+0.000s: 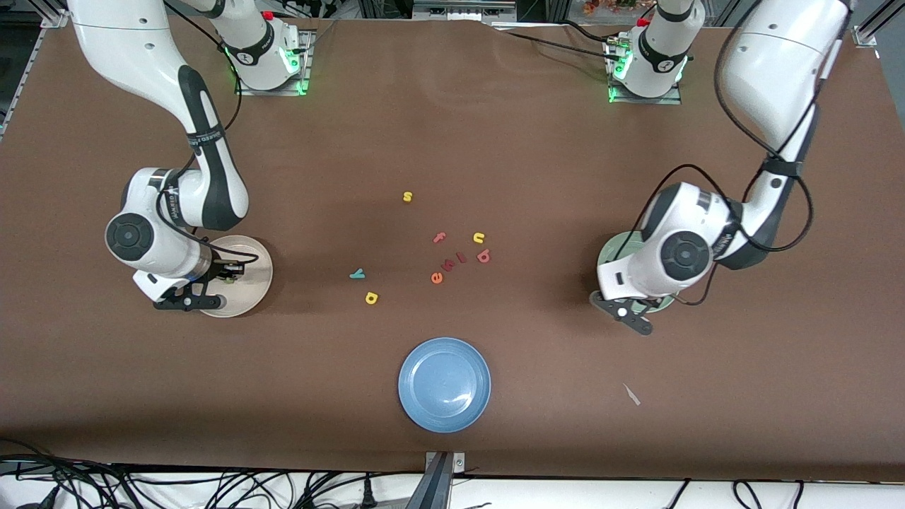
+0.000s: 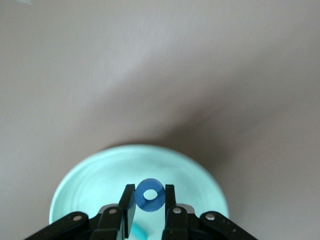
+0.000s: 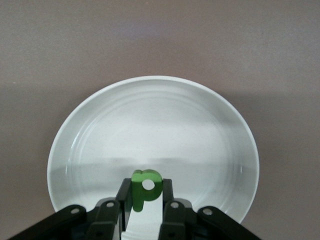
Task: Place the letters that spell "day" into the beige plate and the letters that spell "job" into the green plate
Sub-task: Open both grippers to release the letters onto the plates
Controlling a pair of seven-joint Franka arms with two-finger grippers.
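Note:
My left gripper [image 2: 150, 196] hangs over the green plate [image 2: 90, 180], shut on the blue ring "o" [image 2: 150, 195]. A teal bit [image 2: 138, 231], partly hidden under the fingers, lies in that plate. Over the beige plate [image 3: 150, 115], my right gripper [image 3: 147, 192] is shut on the dark green "d" [image 3: 145, 192]. On the table's middle lie the teal "y" [image 1: 357, 273], the yellow "a" [image 1: 371, 297] and the salmon-red "b" [image 1: 483, 256]. The green plate [image 1: 609, 253] sits at the left arm's end, the beige plate [image 1: 258, 272] at the right arm's end.
A blue plate [image 1: 444, 384] lies nearer the front camera than the letters. Other loose letters lie around the "b": a yellow "s" [image 1: 407, 196], a salmon "f" [image 1: 439, 237], a yellow "u" [image 1: 479, 237] and an orange "e" [image 1: 436, 278].

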